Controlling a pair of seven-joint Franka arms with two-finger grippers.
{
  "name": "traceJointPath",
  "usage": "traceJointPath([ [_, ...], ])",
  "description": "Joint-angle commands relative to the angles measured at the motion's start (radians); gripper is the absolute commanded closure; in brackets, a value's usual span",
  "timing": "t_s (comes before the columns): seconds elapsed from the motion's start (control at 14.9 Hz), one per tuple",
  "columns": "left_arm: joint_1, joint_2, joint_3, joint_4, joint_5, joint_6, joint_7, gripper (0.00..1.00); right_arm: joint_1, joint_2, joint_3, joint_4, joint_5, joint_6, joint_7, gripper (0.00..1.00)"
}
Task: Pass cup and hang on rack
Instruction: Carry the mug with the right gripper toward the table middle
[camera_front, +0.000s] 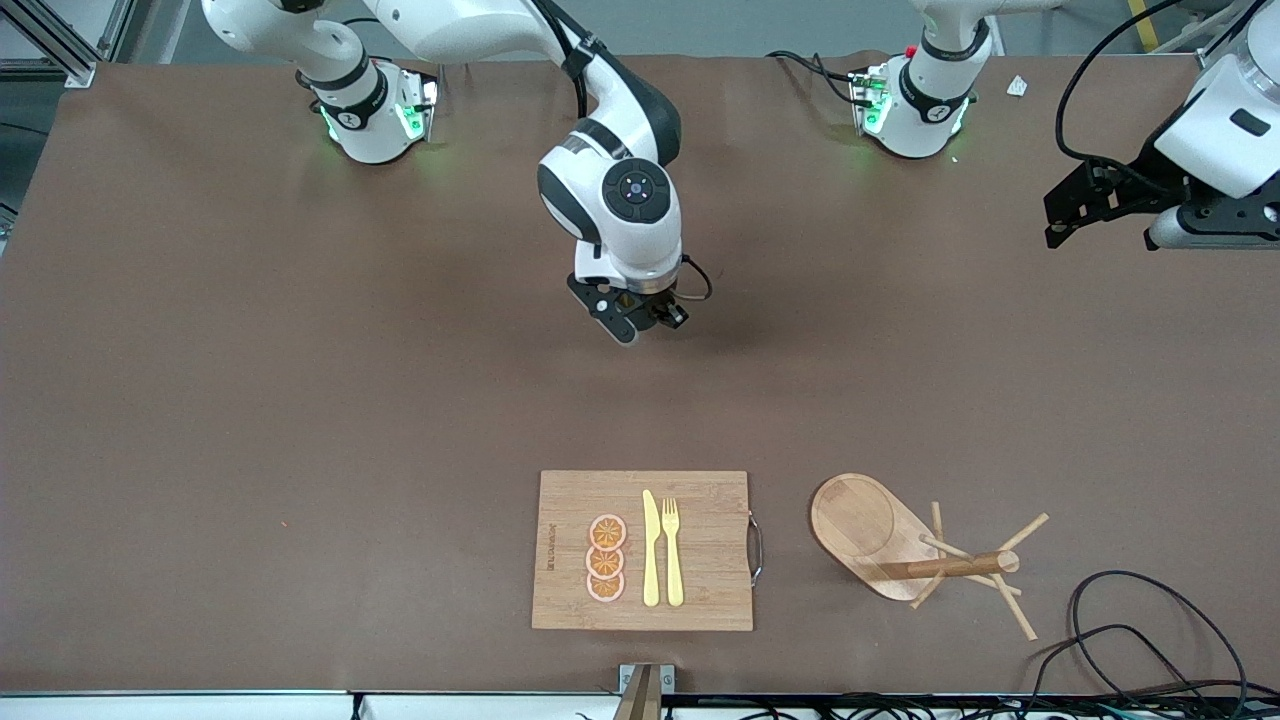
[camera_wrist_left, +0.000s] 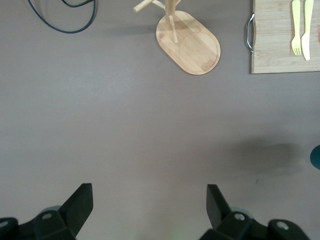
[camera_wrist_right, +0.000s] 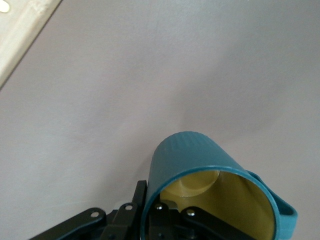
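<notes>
Over the brown table, right gripper clamps the cup, apparently by its rim; left gripper waits, jaws wide.

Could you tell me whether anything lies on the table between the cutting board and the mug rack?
Nothing: in the front view the strip of table between the cutting board and the rack is bare; the left wrist view shows the same.
</notes>
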Motion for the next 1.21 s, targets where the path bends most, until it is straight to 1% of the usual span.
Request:
traceJointPath([
  [0.0, -0.003, 0.000, -0.009, 0.007, -0.006, -0.001, -0.013, 0.00, 0.012, 0.051, -0.006, 0.084, 0.022, -0.017, 0.047, 1.00],
  [0.27, -0.005, 0.004, -0.013, 0.007, -0.004, 0.000, -0.013, 0.00, 0.018, 0.098, -0.006, 0.139, 0.022, -0.017, 0.058, 1.00],
  [0.47, -0.005, 0.019, -0.018, 0.007, -0.004, 0.002, -0.013, 0.00, 0.024, 0.169, -0.007, 0.217, 0.019, -0.023, 0.061, 1.00],
  [0.74, -0.008, 0.039, -0.020, 0.007, -0.006, 0.002, -0.028, 0.00, 0.009, 0.215, -0.007, 0.243, 0.019, -0.011, 0.055, 1.00],
  [0.94, -0.032, 0.049, -0.023, 0.008, -0.004, 0.005, -0.104, 0.00, -0.002, 0.233, -0.009, 0.243, 0.019, 0.004, 0.045, 1.00],
  [1.14, -0.046, 0.056, -0.023, 0.008, -0.003, 0.005, -0.135, 0.00, 0.000, 0.249, -0.009, 0.243, 0.016, 0.017, 0.050, 1.00],
])
